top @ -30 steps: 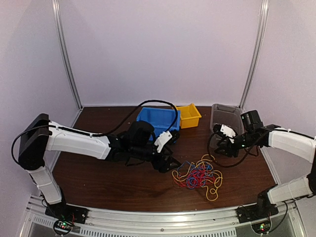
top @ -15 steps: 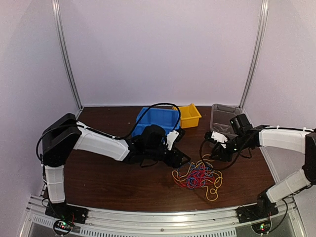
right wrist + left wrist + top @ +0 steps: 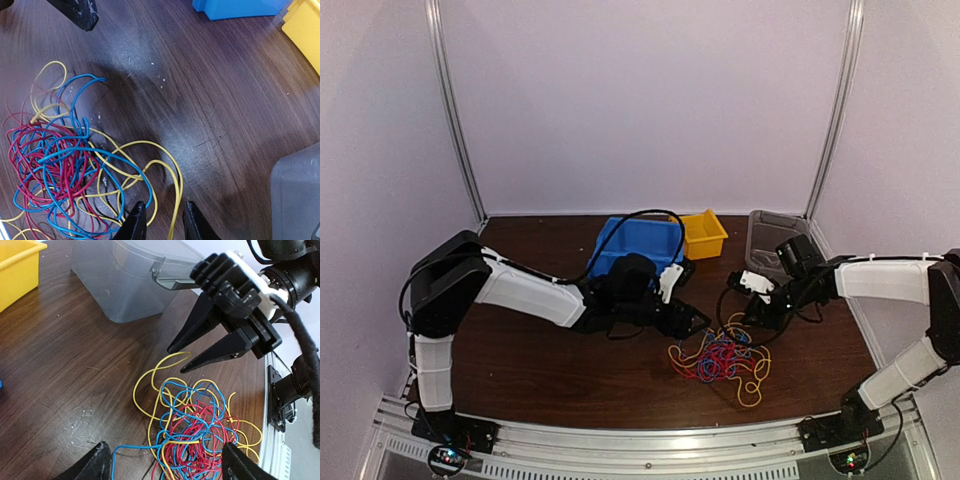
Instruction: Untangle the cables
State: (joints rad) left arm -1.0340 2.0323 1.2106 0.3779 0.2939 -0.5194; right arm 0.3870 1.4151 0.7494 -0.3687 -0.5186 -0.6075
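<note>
Left arm lies stretched out low, with the left gripper (image 3: pixel 692 322) at the far-left edge of the cables (image 3: pixel 720 358). Its jaws are spread really wide, straddling that side of the heap and gripping nothing. Right arm reaches in with the right gripper (image 3: pixel 745 318) tipped down over the cables' far-right edge. Its jaws are only a narrow gap apart, a yellow loop runs through it, not pinched. Blue bin (image 3: pixel 635 245), yellow bin (image 3: pixel 703 233) and grey tub (image 3: pixel 775 235) sit beyond the cables; can't tell their contents.

We see yellow, red and blue cables (image 3: pixel 722 358), a dark brown wood-grained worktop (image 3: pixel 520 350), a blue bin (image 3: pixel 632 242), a yellow bin (image 3: pixel 703 233) and a translucent grey bin (image 3: pixel 770 230).
</note>
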